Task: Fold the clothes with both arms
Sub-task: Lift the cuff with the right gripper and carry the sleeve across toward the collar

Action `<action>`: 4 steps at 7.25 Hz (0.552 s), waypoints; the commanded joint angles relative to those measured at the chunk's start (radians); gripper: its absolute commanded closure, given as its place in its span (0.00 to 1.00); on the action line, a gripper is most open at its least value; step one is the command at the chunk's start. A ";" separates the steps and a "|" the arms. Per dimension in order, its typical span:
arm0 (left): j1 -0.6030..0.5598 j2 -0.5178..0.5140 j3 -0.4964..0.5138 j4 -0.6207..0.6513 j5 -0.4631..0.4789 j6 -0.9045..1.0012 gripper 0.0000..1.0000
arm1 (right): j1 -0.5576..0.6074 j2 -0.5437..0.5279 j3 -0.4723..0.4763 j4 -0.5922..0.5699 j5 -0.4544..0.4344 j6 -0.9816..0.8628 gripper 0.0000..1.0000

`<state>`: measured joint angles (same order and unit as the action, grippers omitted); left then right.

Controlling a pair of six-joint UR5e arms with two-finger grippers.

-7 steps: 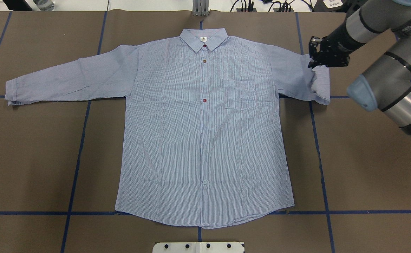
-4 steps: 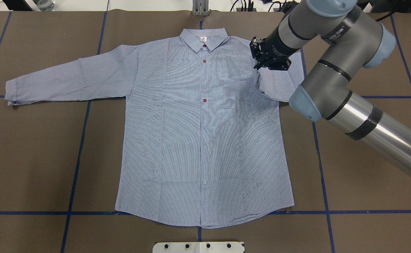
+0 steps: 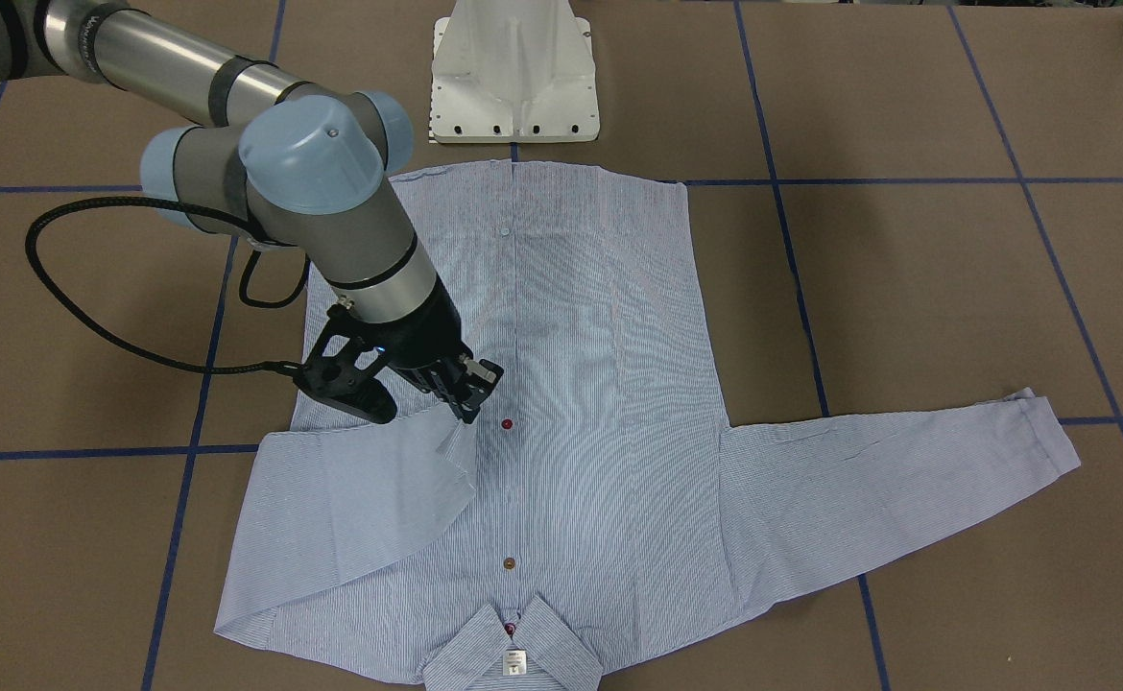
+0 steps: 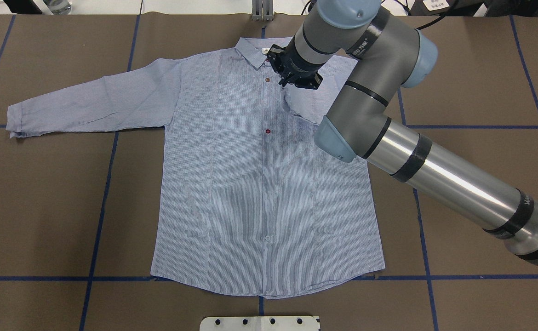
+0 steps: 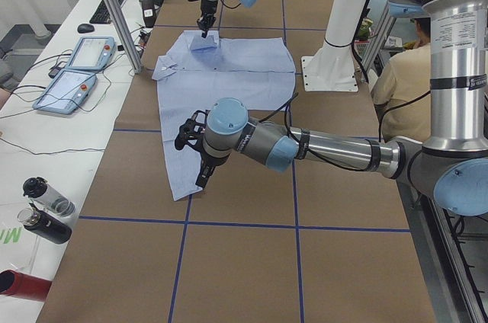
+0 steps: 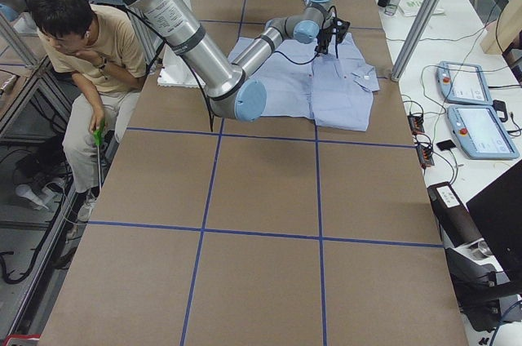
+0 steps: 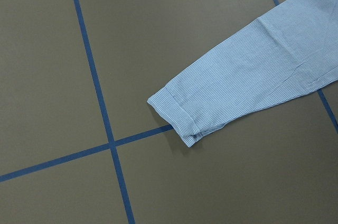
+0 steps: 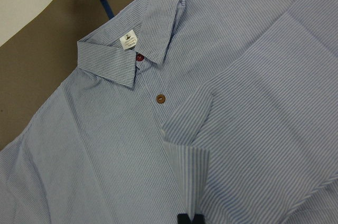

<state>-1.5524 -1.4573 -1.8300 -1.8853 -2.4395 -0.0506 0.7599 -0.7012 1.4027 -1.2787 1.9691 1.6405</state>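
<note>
blue striped cloth, the shirt [image 4: 260, 193], lies flat and front-up on the brown bench [image 4: 43, 207], left sleeve stretched out. the right arm [image 4: 453, 184] reaches across it, jaws clamped on the right cuff [image 8: 185, 176], that sleeve doubled over the chest near the brown button [image 8: 160, 98]. the left arm [image 5: 335, 151] hangs by the other cuff [image 7: 177, 115]; whether its jaws are open or closed i cannot tell.

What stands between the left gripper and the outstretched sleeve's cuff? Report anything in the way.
Nothing visible. The left wrist view shows the shirt's outstretched cuff lying flat on the bare brown table cover. From the side, the left gripper hangs high over that sleeve end with only air between.
</note>
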 commanded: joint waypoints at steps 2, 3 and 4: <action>0.000 0.002 0.000 0.000 0.001 0.000 0.00 | -0.050 0.103 -0.095 0.001 -0.056 0.002 1.00; 0.000 0.002 0.001 0.000 0.001 0.000 0.00 | -0.051 0.107 -0.099 0.002 -0.059 0.002 1.00; 0.000 0.002 0.002 0.000 0.001 -0.001 0.00 | -0.056 0.111 -0.103 0.002 -0.061 0.002 1.00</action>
<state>-1.5524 -1.4560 -1.8292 -1.8853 -2.4391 -0.0509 0.7108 -0.6002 1.3097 -1.2768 1.9137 1.6428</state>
